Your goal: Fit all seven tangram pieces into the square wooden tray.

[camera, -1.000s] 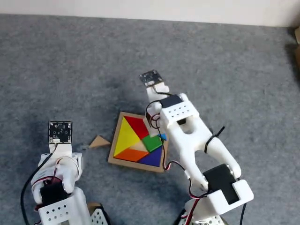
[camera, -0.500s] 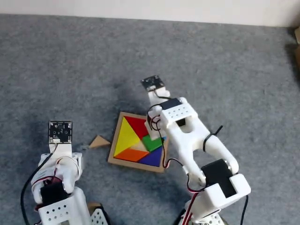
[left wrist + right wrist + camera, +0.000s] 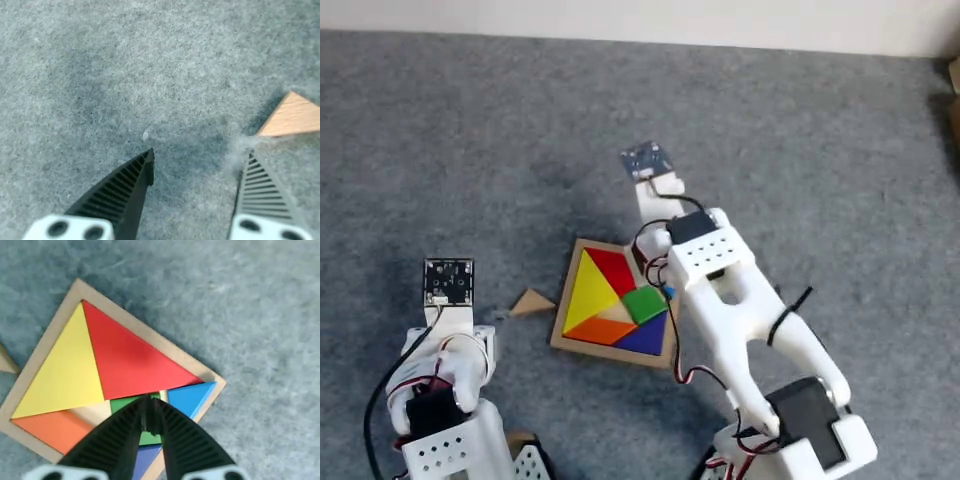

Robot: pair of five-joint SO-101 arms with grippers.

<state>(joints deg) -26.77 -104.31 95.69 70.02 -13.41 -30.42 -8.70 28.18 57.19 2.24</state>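
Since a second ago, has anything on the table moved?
The right arm drew back slightly, then stretched forward again over the tray, jaws shut. The coloured pieces, the wooden triangle beside the tray and the left arm stayed put.

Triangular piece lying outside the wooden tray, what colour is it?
The triangular wooden piece is plain tan, clearest in left wrist view.

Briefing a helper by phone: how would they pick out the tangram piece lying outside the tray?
On the grey carpet, find the square wooden tray. Just off its left side lies a small triangle; unlike the painted pieces in the tray, it is bare wood.
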